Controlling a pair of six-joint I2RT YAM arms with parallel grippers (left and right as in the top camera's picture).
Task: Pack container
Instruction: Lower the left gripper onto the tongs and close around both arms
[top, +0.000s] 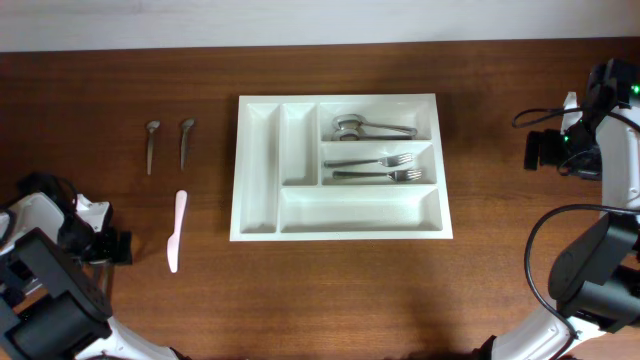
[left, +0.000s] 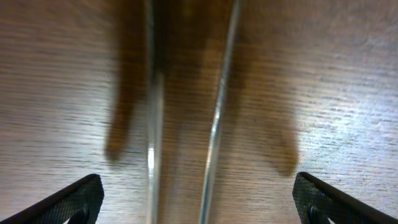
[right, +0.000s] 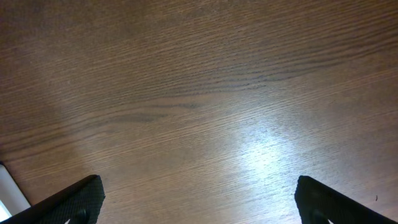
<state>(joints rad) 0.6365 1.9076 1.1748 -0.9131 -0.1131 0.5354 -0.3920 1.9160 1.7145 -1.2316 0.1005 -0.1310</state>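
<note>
White rectangular plastic cutlery tray (top: 258, 170) was set centrally between the arms, while left gripper (left: 199, 205) and right gripper (right: 199, 204) were held wide open and empty, seemingly for picking.

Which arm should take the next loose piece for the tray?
Left. The spoons and knife lie left of the tray, close to the open left gripper. The right gripper, also open, sits past the tray's other side and would likely have to reach across it.
</note>
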